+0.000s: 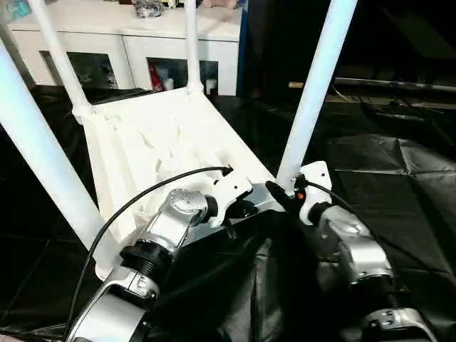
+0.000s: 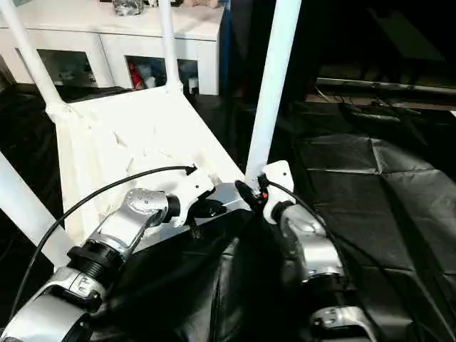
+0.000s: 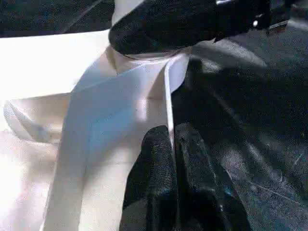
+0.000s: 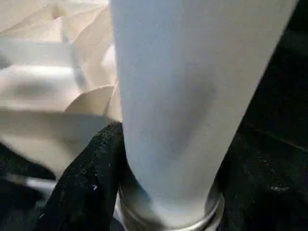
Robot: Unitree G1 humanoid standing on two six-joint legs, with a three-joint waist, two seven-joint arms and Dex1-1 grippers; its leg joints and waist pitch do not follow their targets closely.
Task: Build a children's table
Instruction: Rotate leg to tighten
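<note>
The right gripper (image 1: 283,194) has its jaws spread around the base of the near-right leg (image 1: 313,92); the left gripper (image 3: 173,159) pinches the tabletop (image 1: 153,139) rim, jaws nearly shut. Best to keep that rim steady and press the leg squarely into its corner socket on the black-sheeted floor (image 1: 399,178).

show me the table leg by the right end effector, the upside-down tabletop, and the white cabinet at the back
table leg (image 1: 313,92), left eye view, middle of the tube.
tabletop (image 1: 153,139), left eye view, ribbed underside.
white cabinet (image 1: 135,28), left eye view, its top.
</note>
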